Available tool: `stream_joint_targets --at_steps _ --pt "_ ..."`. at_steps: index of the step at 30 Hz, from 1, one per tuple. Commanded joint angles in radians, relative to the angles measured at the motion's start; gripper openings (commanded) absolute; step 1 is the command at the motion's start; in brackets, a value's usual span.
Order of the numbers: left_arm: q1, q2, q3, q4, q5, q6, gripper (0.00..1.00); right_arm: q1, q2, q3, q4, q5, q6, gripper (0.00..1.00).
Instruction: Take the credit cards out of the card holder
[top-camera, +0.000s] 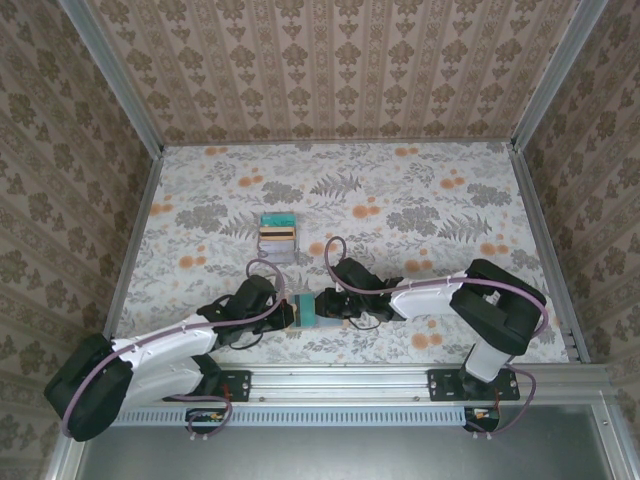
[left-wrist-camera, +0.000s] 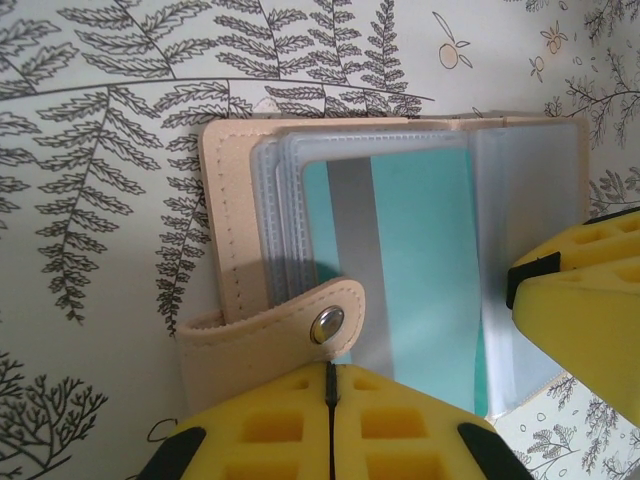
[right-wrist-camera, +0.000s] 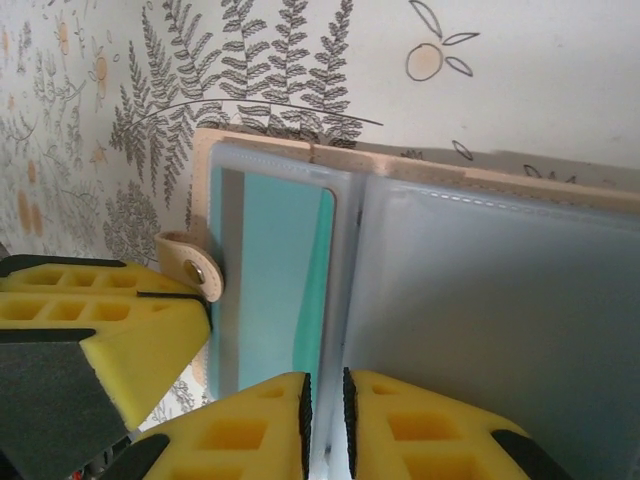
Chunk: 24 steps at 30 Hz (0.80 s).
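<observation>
We are looking at a tan leather-like bifold card holder (top-camera: 304, 310) that is lying open on the floral-patterned counter (top-camera: 420, 210), near the near edge and just left of centre, between the two arms. Its clear plastic sleeves (left-wrist-camera: 525, 200) are fanning up from the tan cover. One sleeve is holding a thin teal-green rectangular card (left-wrist-camera: 420, 270) with a grey stripe (left-wrist-camera: 350, 250) running along one side. We are not making out any print on the card. A tan strap with a round metal snap (left-wrist-camera: 325, 323) is folding over the sleeve's edge.

The left end effector (left-wrist-camera: 330, 385) is sitting at the holder's left edge, just beside the strap. Its yellow fingers are clenched together, and we cannot tell whether any leather is caught between them. The right end effector (right-wrist-camera: 325, 385) is reaching in from the right, and its fingers are straddling the edge of a sleeve of the card holder, with only a thin pale strip showing in the gap.

Farther back and slightly left, apart from the holder, loose credit cards (top-camera: 277, 232) in teal, yellow and pale grey are lying overlapped on the counter.
</observation>
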Motion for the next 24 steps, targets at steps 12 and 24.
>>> stream_joint_targets --at_steps 12,24 --pt "-0.011 0.011 -0.01 -0.015 -0.022 -0.007 0.07 0.004 0.064 0.034 0.036 -0.042 0.039 0.21" --pt "-0.02 0.035 -0.008 0.005 -0.019 -0.011 0.07 0.004 0.084 0.038 0.077 -0.076 0.051 0.14"
